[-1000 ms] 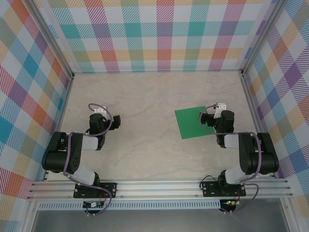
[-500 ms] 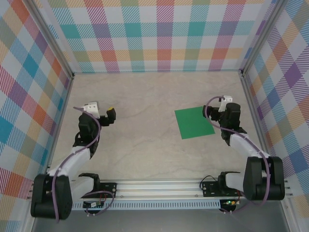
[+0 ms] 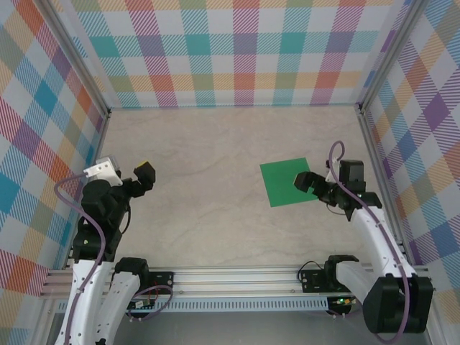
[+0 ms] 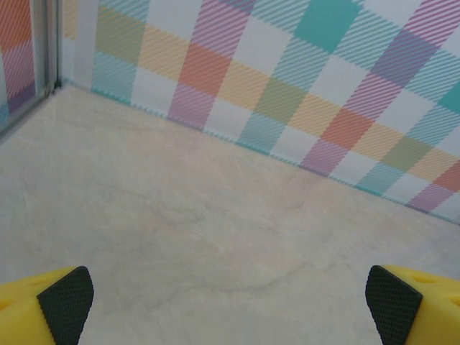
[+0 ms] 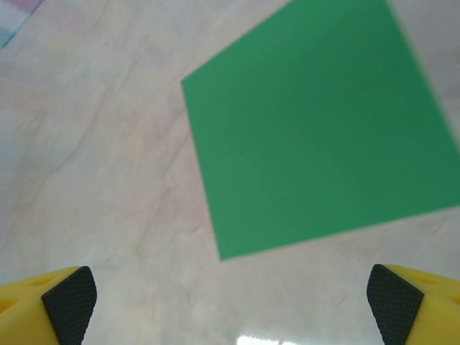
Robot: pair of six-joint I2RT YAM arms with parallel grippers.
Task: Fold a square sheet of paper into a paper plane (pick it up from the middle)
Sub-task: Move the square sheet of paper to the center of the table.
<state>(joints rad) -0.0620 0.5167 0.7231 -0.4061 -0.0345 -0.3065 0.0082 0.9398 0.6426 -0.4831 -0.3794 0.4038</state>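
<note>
Hiding square sheet of paper [image 3: 282, 183] partly, right end effector [image 3: 303, 181] (jaws apart, like left end effector [image 3: 144, 175]).

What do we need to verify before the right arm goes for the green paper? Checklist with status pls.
1. Flat bright-green square sheet of paper lies unfolded on the beige marbled tabletop: ok.
2. Right fingers open: ok.
3. Right fingers over the sheet's middle: not ok. In the wrist view the sheet lies ahead and shifted right, not between them.
4. Left fingers open, at the table's left side, well apart from the sheet: ok.
5. Nothing lying on the sheet: ok.
6. Right fingers' height above the tabletop: well clear of it.
</note>
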